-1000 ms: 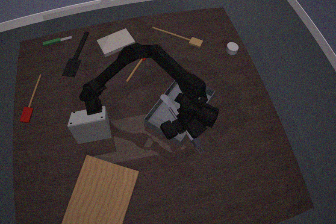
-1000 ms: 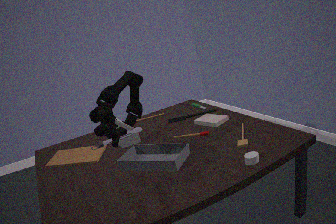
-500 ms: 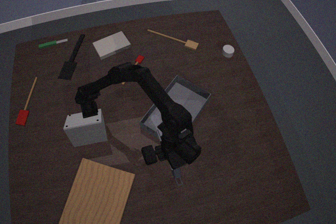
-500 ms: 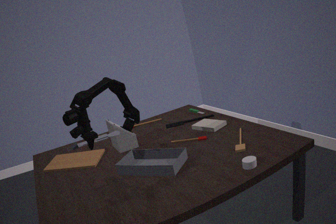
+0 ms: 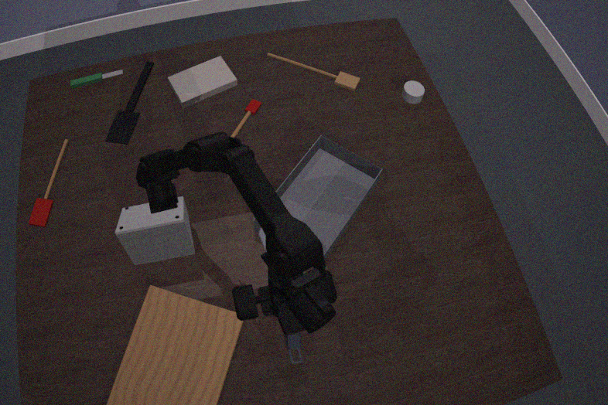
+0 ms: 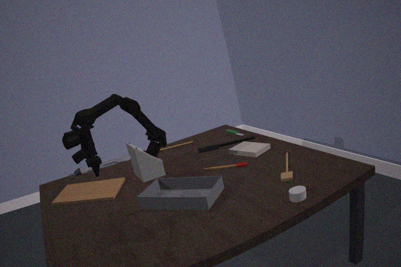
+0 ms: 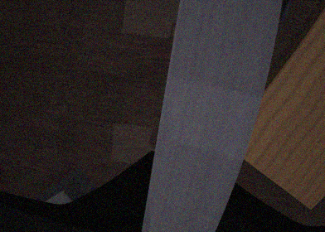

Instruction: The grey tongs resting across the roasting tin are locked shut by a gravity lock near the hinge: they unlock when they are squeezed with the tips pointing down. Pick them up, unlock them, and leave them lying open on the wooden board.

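The grey tongs (image 5: 293, 340) (image 6: 77, 171) (image 7: 211, 92) are held in my gripper (image 6: 96, 173) (image 7: 174, 162), which is shut on them. In the wrist view a broad pale arm of the tongs runs between the black fingers. The tongs are off the roasting tin (image 5: 352, 155) (image 6: 174, 203), held in the air to the right of the wooden board (image 5: 176, 351) (image 6: 89, 189) in the top view. One end with a narrow loop shows past the gripper there; the rest is mostly hidden by the arm. Whether the lock is released cannot be told.
The arm's pale base block (image 5: 162, 240) (image 6: 147, 167) stands between board and tin. Farther back lie a pale slab (image 5: 202, 79) (image 6: 249, 148), a black spatula (image 5: 123, 126), red-ended tools (image 5: 41, 212) (image 5: 252, 106), a wooden tool (image 5: 346, 79) and a white cylinder (image 5: 413, 91) (image 6: 297, 193).
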`<state>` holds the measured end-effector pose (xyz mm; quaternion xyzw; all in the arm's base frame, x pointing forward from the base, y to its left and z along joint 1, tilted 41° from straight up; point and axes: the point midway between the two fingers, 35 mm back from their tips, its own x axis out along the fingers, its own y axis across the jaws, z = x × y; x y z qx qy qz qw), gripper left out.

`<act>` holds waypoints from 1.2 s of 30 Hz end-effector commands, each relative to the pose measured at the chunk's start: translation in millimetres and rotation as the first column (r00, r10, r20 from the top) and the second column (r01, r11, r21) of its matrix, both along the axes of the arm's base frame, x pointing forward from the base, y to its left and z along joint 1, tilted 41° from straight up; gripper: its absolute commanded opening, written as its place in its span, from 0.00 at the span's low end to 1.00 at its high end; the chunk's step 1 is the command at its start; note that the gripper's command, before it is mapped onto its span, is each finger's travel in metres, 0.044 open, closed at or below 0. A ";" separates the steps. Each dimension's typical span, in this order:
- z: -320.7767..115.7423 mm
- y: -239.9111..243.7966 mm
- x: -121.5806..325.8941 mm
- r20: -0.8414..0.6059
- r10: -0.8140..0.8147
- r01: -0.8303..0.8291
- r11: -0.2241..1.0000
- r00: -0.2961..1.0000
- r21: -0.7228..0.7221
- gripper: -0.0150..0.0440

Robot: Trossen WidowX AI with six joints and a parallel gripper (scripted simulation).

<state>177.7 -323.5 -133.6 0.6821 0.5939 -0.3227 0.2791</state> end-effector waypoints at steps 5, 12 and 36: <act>-7.3 -18.1 -49.5 -0.053 -0.070 0.069 0.998 0.996 -0.014 0.00; -14.9 -28.5 -104.2 -0.117 -0.144 0.143 0.989 0.983 -0.023 0.00; -34.3 -9.7 -277.6 -0.317 -0.355 0.365 0.931 0.880 -0.028 0.00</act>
